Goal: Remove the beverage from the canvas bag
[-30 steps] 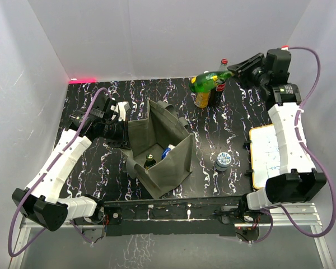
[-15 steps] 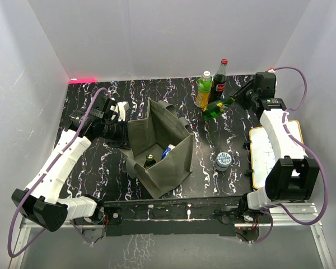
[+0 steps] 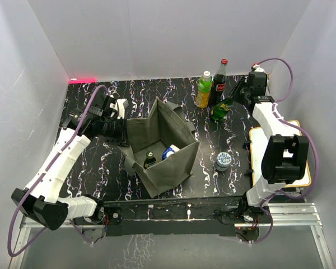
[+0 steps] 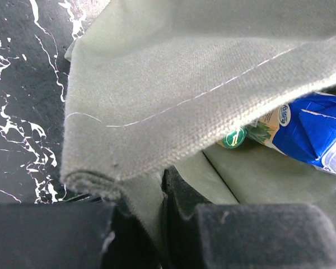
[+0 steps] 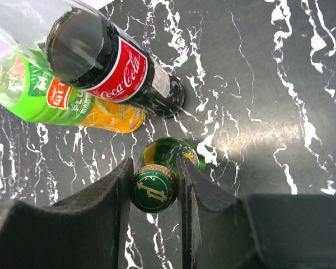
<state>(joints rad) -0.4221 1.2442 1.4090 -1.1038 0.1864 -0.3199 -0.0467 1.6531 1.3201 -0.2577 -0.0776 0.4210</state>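
Inside the canvas bag (image 3: 157, 130) lie two drinks (image 3: 150, 162) (image 3: 169, 152); outside, three bottles (image 3: 204, 89) (image 3: 219, 77) (image 3: 220, 110).

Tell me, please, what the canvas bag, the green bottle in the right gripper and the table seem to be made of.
Canvas bag: woven cloth, matte olive-grey; coarse weave and a stitched seam show. Green bottle: probably glass, glossy, with a crimped metal-looking cap; plastic cannot be ruled out. Table: smooth black top with white marble-like veins, slight sheen; perhaps laminate.

White arms (image 3: 61, 159), black joints (image 3: 39, 208), purple cables (image 3: 93, 104)
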